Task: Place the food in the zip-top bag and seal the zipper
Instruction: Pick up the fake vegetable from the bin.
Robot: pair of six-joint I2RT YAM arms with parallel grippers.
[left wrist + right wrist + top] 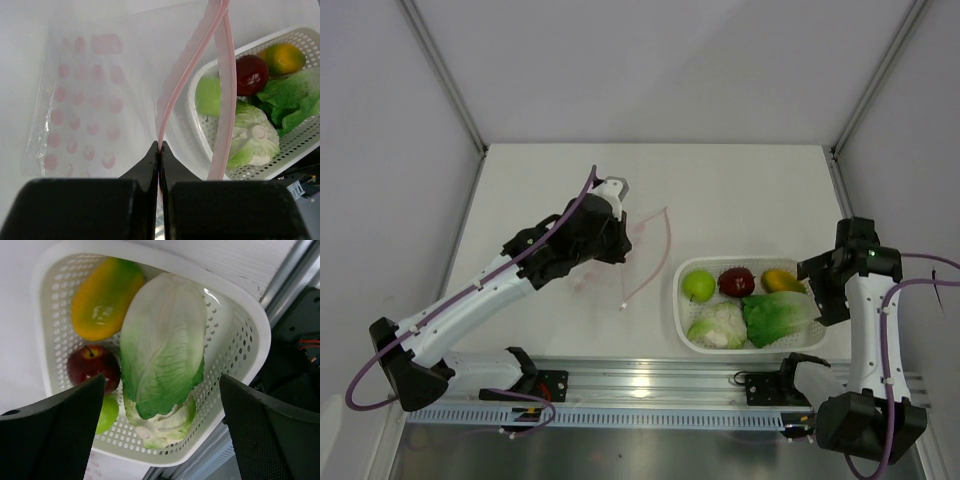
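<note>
The clear zip-top bag [620, 255] with pink dots [90, 105] lies left of the basket, its mouth held open. My left gripper [161, 146] is shut on one side of the pink zipper [185, 75]; the other zipper strip [227, 100] hangs apart. In the white basket [680, 320] lie the green apple [699, 285], dark red apple [736, 281], yellow-orange fruit [780, 280], cauliflower [717, 326] and lettuce [778, 316]. My right gripper [162, 440] is open above the lettuce [165, 340], with the red apple [92, 365] and fruit [102, 297] beside it.
The aluminium rail [650, 385] with both arm bases runs along the table's near edge, just below the basket. Grey walls close in the white table [740, 190] on three sides.
</note>
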